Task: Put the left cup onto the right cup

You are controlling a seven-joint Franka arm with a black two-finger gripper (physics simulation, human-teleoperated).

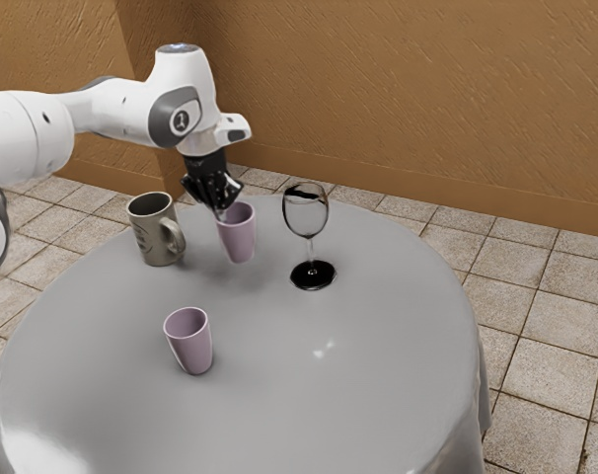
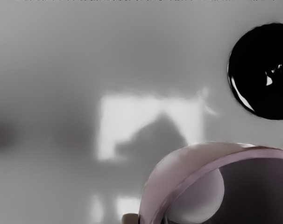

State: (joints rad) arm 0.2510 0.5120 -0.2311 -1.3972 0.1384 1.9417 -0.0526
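The pick-up half looks done: the black jaws are clamped on the rim of one lilac cup, which hangs tilted and clear of the table, between the grey mug and the wine glass. The second lilac cup stands upright and alone nearer the table's front edge, well apart from the carried one, so the carry across, the lining-up and the setting-down are all left to do. In the wrist view the held cup's rim looms blurred just under the hand, with the glass's dark foot beside it. How the fingertips sit on the rim is hard to make out.
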